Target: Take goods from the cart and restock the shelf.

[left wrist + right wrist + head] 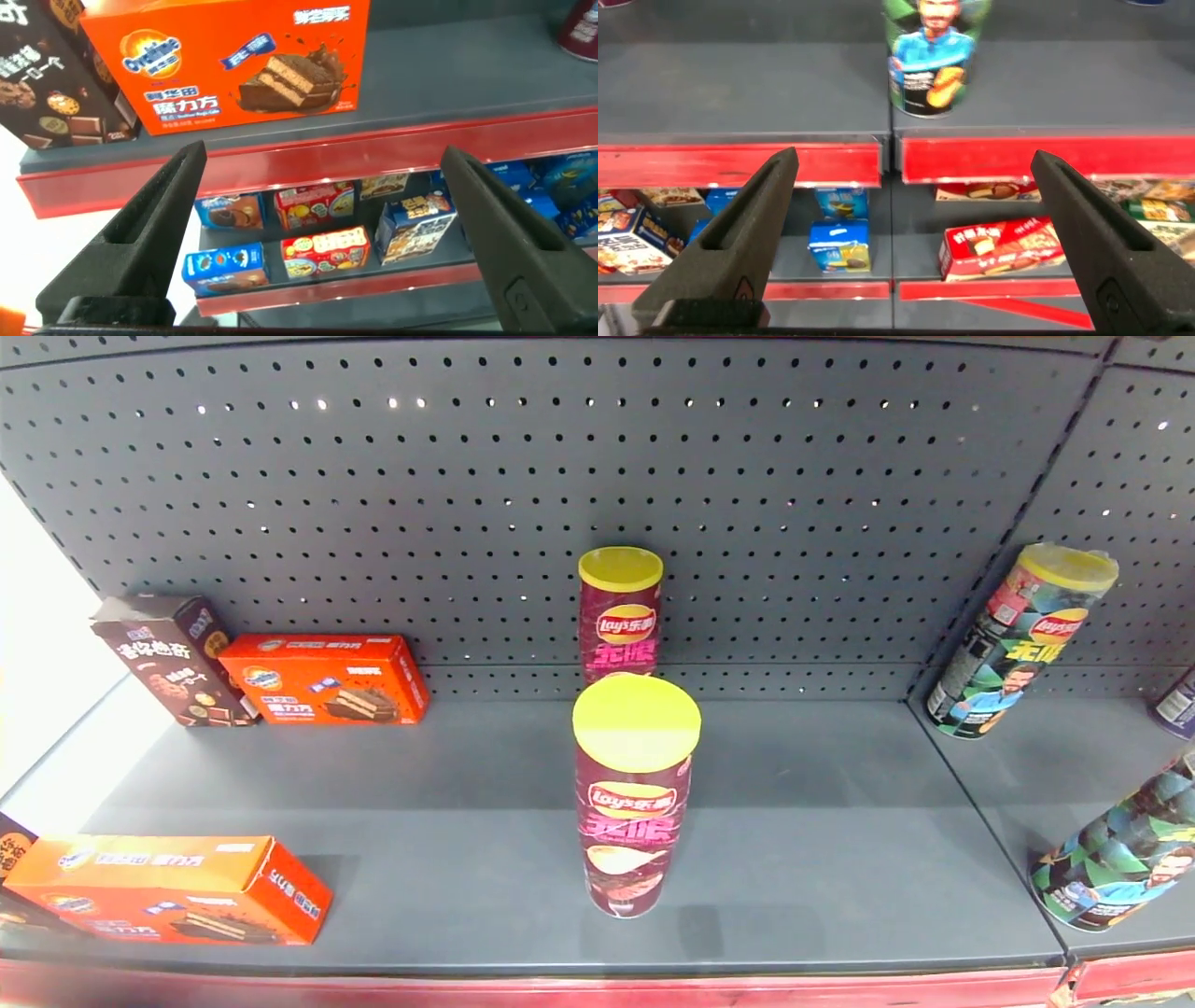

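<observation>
Restocking looks partly done: front chip can and rear chip can stand mid-frame on the sparse shelf, while left gripper and right gripper both gape apart, empty.

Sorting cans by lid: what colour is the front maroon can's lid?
The lid is yellow; the head view shows it best.

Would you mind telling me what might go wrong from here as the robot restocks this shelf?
The tall front crisp can stands upright and narrow in the middle of the shelf; a nudge while placing goods nearby might topple it into the can behind. The orange box sits near the shelf's front edge, just ahead of the open left claw; a bump could shift it. The green can likewise stands near the edge before the open right claw.
</observation>
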Controlling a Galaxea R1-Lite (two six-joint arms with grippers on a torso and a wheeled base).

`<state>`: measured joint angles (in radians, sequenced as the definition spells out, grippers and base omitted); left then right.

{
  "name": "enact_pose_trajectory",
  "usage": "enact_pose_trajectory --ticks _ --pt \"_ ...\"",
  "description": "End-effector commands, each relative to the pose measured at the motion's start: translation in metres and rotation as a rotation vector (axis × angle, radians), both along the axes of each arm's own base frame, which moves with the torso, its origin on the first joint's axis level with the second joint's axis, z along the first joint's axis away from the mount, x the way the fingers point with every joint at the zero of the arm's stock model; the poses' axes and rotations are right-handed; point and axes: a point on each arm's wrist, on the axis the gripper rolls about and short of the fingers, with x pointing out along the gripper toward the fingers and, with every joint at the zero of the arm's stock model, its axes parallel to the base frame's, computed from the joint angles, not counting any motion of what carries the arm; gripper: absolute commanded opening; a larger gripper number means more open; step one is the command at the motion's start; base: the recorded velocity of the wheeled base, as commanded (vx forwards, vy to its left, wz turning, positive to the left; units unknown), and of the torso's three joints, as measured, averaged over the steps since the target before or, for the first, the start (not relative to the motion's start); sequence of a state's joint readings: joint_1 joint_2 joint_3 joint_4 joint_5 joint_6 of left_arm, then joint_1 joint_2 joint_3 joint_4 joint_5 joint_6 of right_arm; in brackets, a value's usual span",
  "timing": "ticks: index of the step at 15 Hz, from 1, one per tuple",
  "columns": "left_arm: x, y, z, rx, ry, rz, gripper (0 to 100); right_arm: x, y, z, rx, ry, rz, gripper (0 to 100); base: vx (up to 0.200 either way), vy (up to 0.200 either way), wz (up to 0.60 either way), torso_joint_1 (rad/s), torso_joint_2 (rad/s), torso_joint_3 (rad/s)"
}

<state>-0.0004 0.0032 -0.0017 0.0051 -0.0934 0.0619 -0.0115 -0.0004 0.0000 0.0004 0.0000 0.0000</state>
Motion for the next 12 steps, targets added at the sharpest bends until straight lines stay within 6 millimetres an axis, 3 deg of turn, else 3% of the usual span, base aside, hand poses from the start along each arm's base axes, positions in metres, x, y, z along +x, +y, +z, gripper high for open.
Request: enact_pose_trajectory --ticks 1,6,8,12 --pt "0.0001 0.0000 0.0000 0.001 0.001 0.000 100 0.0000 0.0000 0.0001 0.000 0.000 0.001 100 0.000 0.000 0.00 0.000 0.00 0.000" --pt "0.0000 0.0000 0.0000 0.004 -0.001 -0.001 100 0.0000 0.0000 0.0001 0.000 0.000 0.001 100 0.000 0.000 0.00 0.000 0.00 0.000" --pt "0.0000 0.0000 0.0000 0.001 -0.001 0.000 100 0.0000 0.0000 0.0001 0.000 0.000 0.001 100 0.000 0.200 0.00 0.005 0.00 0.005" --pt "0.0000 0.0000 0.0000 0.003 -0.001 0.000 100 0.0000 0.0000 0.0001 0.000 0.000 0.001 100 0.000 0.000 0.00 0.000 0.00 0.000"
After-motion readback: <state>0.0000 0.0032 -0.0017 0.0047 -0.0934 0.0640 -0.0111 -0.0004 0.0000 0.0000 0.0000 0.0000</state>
